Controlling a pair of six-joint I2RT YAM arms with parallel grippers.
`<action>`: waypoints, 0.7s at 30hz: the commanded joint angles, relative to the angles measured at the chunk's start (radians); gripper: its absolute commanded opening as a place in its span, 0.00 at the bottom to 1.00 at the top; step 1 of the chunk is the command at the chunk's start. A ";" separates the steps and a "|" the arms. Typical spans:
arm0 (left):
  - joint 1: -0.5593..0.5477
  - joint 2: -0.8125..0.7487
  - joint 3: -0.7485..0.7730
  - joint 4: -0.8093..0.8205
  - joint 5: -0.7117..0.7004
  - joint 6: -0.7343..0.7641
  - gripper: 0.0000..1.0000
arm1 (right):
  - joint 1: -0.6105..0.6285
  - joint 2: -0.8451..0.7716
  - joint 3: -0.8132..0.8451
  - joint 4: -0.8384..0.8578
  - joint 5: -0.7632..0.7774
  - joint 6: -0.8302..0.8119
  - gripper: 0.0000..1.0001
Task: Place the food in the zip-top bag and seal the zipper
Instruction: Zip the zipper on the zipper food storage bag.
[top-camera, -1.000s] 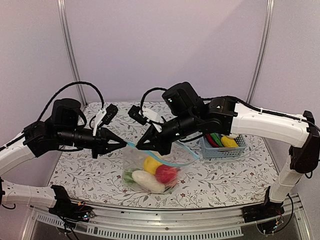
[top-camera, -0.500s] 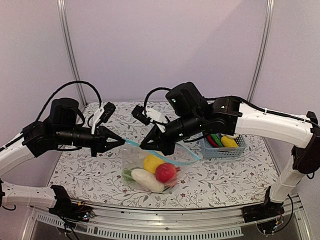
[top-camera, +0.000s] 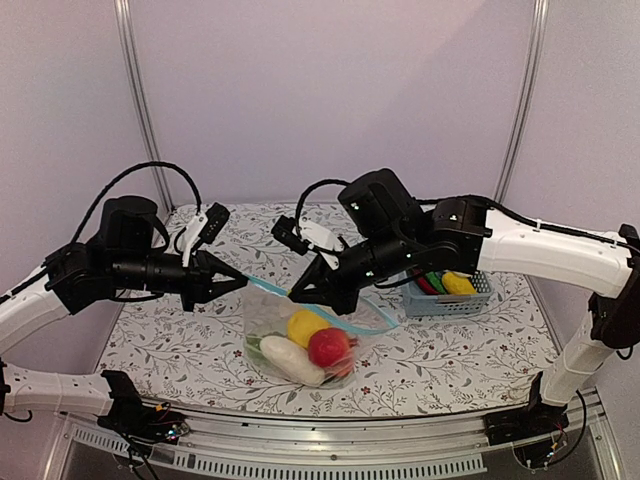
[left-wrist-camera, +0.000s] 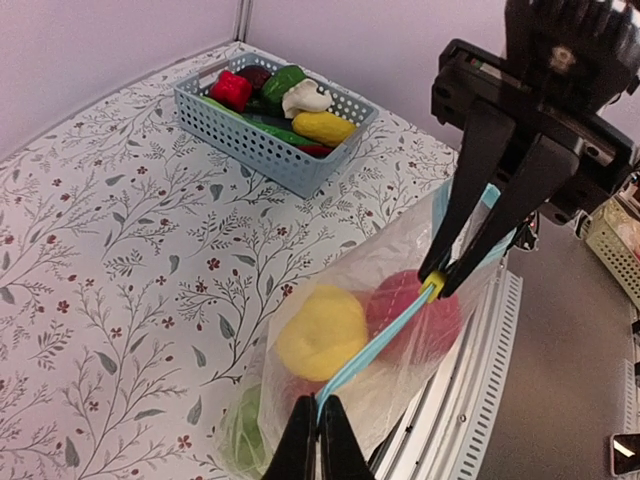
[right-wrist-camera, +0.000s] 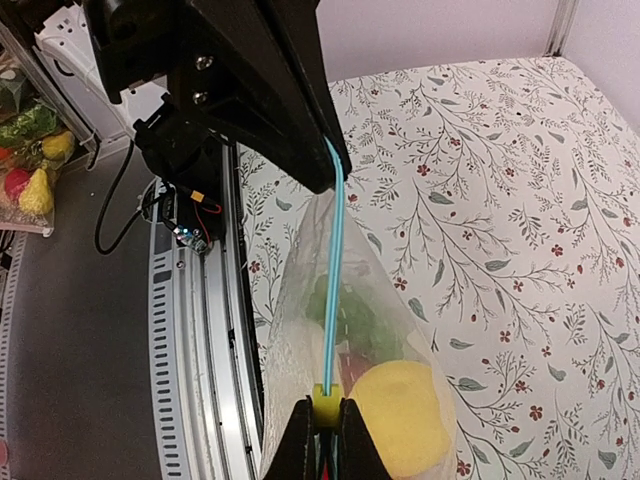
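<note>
Stretching the zipper (right-wrist-camera: 333, 260) between both arms: pinching its left end with the left gripper (top-camera: 248, 283), jaws together on the strip, and clamping its yellow slider (right-wrist-camera: 327, 405) with the right gripper (top-camera: 292, 293). Hanging the zip-top bag (top-camera: 268, 318) near the front rail of the table (top-camera: 170, 340), enclosing lemon (top-camera: 303, 327), tomato (top-camera: 330, 347), radish (top-camera: 290, 360) and green bunch (top-camera: 257, 350). Leaving bare tabletop left and behind; showing a blue basket (top-camera: 440, 303) well apart at right rear.

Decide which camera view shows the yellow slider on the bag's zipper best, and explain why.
The right wrist view: the yellow slider sits close up on the blue zipper, pinched in the right gripper. The left wrist view shows it smaller and farther off. The top external view does not resolve it.
</note>
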 joint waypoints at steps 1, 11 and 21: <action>0.044 -0.023 -0.005 0.013 -0.083 -0.013 0.00 | 0.005 -0.058 -0.028 -0.084 0.011 0.012 0.00; 0.058 -0.024 -0.007 0.015 -0.093 -0.019 0.00 | 0.004 -0.077 -0.057 -0.083 0.027 0.017 0.00; 0.069 -0.023 -0.008 0.017 -0.095 -0.021 0.00 | 0.004 -0.095 -0.082 -0.083 0.030 0.026 0.00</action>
